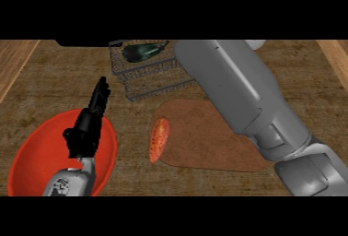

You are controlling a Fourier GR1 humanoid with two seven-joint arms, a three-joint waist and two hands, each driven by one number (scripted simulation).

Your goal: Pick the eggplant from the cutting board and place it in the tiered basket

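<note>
The eggplant [139, 52], dark and glossy, lies in the top tier of the wire tiered basket [153, 78] at the back of the counter. My right forearm [231, 87] stretches from the lower right across the brown cutting board [204, 147] up to the basket. It hides most of my right hand [164, 44], of which only a dark sliver shows beside the eggplant. Whether that hand touches the eggplant cannot be told. My left hand [85, 131] stays open at the left, fingers straight up, over a red bowl.
A red bowl [37, 152] sits at the lower left under my left hand. An orange-red elongated vegetable [159, 139] lies on the cutting board's left edge. Lighter wood strips run along the counter's far left and far right edges.
</note>
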